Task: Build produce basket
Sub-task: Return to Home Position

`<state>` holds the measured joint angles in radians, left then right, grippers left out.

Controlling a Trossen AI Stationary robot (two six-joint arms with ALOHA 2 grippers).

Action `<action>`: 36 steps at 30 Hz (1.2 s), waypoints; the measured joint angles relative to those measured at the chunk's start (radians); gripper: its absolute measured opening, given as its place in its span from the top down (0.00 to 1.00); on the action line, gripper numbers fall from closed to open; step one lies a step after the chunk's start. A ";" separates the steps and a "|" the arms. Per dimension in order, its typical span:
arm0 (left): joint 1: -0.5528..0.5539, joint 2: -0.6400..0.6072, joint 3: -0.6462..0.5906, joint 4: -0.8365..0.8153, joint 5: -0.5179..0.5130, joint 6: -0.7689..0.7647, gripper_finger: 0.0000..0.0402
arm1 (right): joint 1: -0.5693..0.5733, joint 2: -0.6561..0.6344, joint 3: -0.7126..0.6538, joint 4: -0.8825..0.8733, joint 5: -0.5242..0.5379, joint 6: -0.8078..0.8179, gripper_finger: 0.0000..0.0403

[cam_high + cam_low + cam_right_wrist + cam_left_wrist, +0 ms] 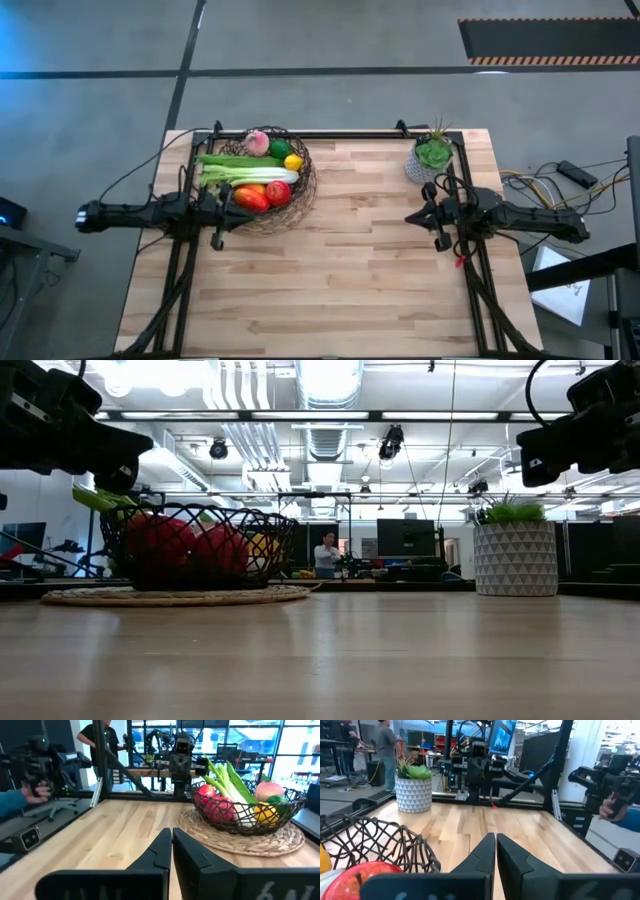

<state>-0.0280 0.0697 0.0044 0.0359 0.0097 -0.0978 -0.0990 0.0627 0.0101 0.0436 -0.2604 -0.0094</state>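
**Basket** (309, 176): on a woven mat (300, 212), far-left part of the desk (350, 290).

**Contents:** peach (257, 142), lime (279, 148), lemon (292, 161), green pod (232, 160), celery (250, 175), tomato (278, 192) and mango (250, 198). I see no produce outside it.

**My left end effector** (222, 212): just beside the basket's near-left wall and raised above the desk. Its fingers are pressed together and hold nothing.

**My right end effector** (428, 215): at the desk's right side, near the potted plant (433, 158), well apart from the basket. It is likewise closed and empty.

**Step in hand, as I judge it:** loading is complete and both arms are parking.

**Next move calls for:** no grasp, only settling each arm at rest. The left one must keep clear of the basket rim.
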 joint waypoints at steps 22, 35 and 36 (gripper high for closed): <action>0.000 0.073 0.000 0.000 0.000 0.001 1.00 | 0.000 -0.001 0.000 -0.001 0.000 0.062 0.98; 0.000 0.087 0.000 0.000 0.001 0.001 1.00 | 0.000 -0.001 0.000 -0.001 0.000 0.061 0.98; 0.000 0.086 0.000 0.000 0.001 0.001 1.00 | 0.000 -0.001 0.000 -0.001 0.000 0.061 0.98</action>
<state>-0.0280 0.1562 0.0048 0.0362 0.0105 -0.0971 -0.0990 0.0616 0.0101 0.0429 -0.2604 0.0517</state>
